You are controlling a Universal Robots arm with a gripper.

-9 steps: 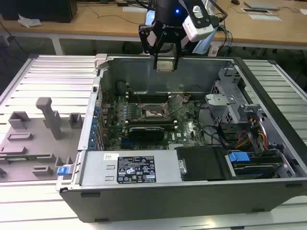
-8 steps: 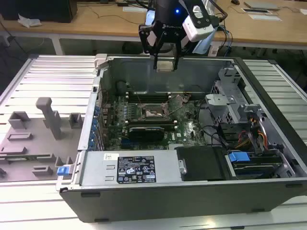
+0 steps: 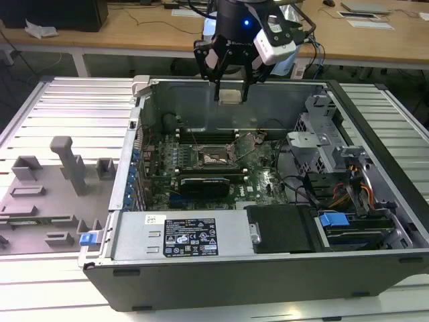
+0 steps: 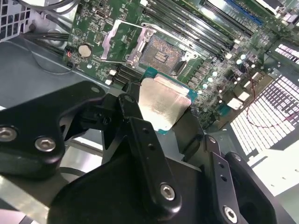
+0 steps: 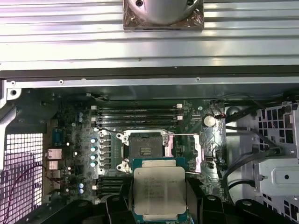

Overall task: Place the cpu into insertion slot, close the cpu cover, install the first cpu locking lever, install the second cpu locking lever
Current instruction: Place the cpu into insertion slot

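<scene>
Holding the cpu (image 3: 230, 96) by two opposite edges, your gripper (image 3: 231, 92) hangs in the upper middle of the exterior view, seen against the far wall of the open computer case (image 3: 201, 282). Its black fingers (image 4: 140, 135) are spread wide on the chip. In the second wrist view you can see the pale metal top facing the camera between them, with a thin green edge around it. The chip is in the air, well apart from the board.

Lower down, at the centre of the exterior view, the insertion slot (image 3: 213, 158) sits in the green motherboard (image 3: 157, 171). In both wrist views you can see the slot lying open with its dark, shiny pin field exposed. The cpu cover (image 4: 107, 42) is swung up at one side of the slot and is not touching the chip. Long black memory slots (image 5: 135, 112) run just beside the socket.

At the lower middle of the exterior view, a labelled power supply (image 3: 191, 236) sits inside the near wall of the case. Toward the exterior view's left, a grey fixture tray (image 3: 40, 201) lies on the slatted table (image 3: 80, 100), beside the case.
</scene>
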